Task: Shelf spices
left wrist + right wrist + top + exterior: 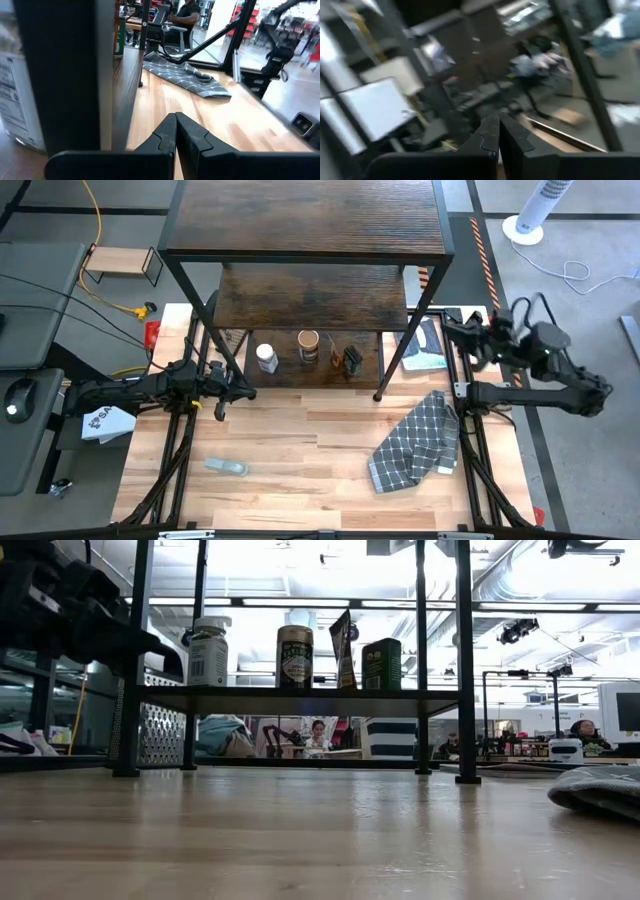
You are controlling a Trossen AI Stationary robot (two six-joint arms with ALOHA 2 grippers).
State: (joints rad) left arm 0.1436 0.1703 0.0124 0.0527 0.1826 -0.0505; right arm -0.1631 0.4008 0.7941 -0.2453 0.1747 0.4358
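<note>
Spices stand in a row on the lowest board of the shelf (300, 290): a white-capped jar (266, 358), a tan-lidded brown jar (308, 345), a reddish-brown packet (331, 352) and a dark jar (352, 358). Judging by that row, the shelving looks nearly or wholly done. One clear flat plastic object (227, 468) lies apart on the table (300, 480), and it is hard to say whether it belongs to the job.

The left gripper (222, 388) hangs just off the shelf's front-left post, near the white-capped jar, its jaws pressed together and holding nothing. The right gripper (470, 340) is lifted at the table's right edge, jaws likewise closed and empty. A next move, if any, would call for a spread of the left jaws and a reach back to the table.

Only the low view shows the containers upright with labels facing out; the high view shows the checked cloth (415, 445) and the box grater (160, 732) position unclearly.
</note>
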